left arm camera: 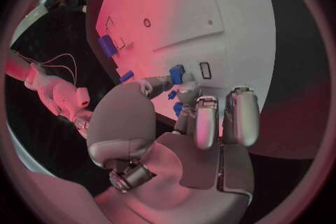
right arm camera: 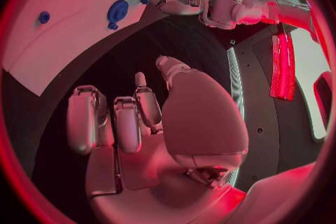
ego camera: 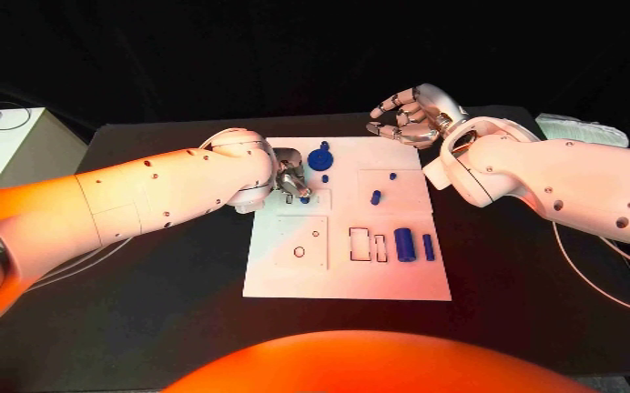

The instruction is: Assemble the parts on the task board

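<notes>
The white task board lies mid-table. My left hand is over its far left part, and in the left wrist view the thumb and a fingertip pinch a small blue part. A round blue part sits just beyond that hand, also visible as the round blue part in the right wrist view. A short blue peg stands mid-board. Two blue blocks lie near the right edge. My right hand hovers past the far right corner, fingers apart, holding nothing.
Outlined recesses sit beside the blue blocks, and a larger square outline lies on the board's left half. A pale box stands at the table's left edge. A white object lies at the far right.
</notes>
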